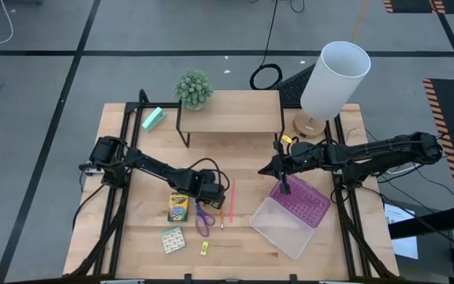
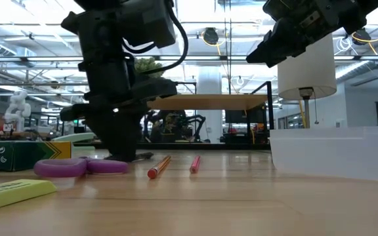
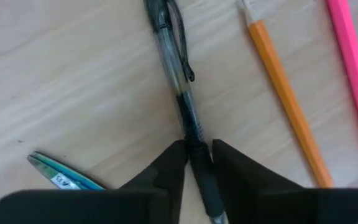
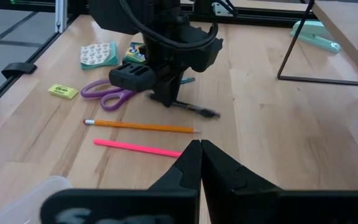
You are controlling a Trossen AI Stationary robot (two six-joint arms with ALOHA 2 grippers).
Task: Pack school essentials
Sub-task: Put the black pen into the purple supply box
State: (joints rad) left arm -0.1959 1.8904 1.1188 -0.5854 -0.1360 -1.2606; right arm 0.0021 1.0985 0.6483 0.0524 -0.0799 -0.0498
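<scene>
A black pen (image 3: 176, 81) lies on the wooden table (image 1: 140, 166) with my left gripper (image 3: 197, 158) shut on it, just right of the purple-handled scissors (image 1: 204, 221). An orange pencil (image 1: 221, 213) and a pink pencil (image 1: 232, 199) lie flat to the right. The yellow-green crayon box (image 1: 178, 207), the patterned card pack (image 1: 173, 239) and a small yellow piece (image 1: 204, 248) lie toward the near edge. My right gripper (image 4: 201, 158) hovers shut and holding nothing, above the table right of the pencils. My left gripper pinches the pen's dark grip section (image 3: 194, 140), the end away from the clip, between its two fingers. The fingers come from above, pointing down, and stand on either side of the pen, across its length. The pen lies flat on the table.
A clear box (image 1: 282, 227) and its purple lid (image 1: 300, 200) lie at the right, below my right arm. A small wooden shelf (image 1: 228, 110) with a plant (image 1: 194, 88) stands at the back, next to a white lamp (image 1: 333, 79). At the back left lies a mint-green block (image 1: 153, 118).
</scene>
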